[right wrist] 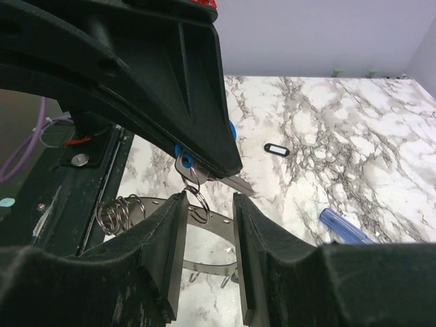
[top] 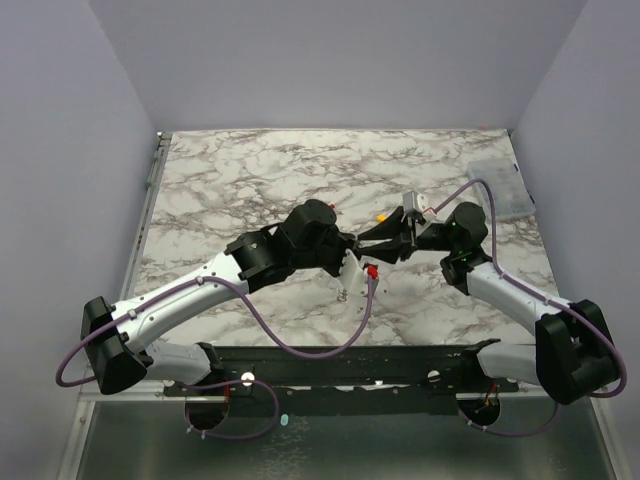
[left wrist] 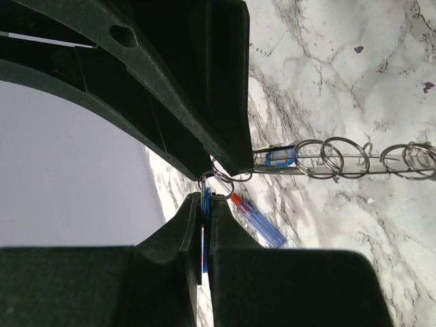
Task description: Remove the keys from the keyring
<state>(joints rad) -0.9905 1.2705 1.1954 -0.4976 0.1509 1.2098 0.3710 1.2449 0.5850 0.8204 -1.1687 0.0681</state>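
My left gripper (top: 352,262) is shut on a blue-headed silver key (right wrist: 182,162), seen edge-on between its fingers in the left wrist view (left wrist: 204,235). A small split ring (right wrist: 199,199) hangs from the key's head. My right gripper (right wrist: 209,197) is open, its fingers on either side of that small ring, tip to tip with the left gripper (left wrist: 206,204). The keyring (right wrist: 208,266), a grey metal loop carrying several wire rings (left wrist: 340,158), hangs below, well above the table (top: 345,290).
A red-and-blue stick tool (left wrist: 255,218) lies on the marble behind the grippers. A black tag (right wrist: 276,148) and a yellow stick (top: 382,213) lie farther back. A clear plastic box (top: 500,190) sits at the right rear edge.
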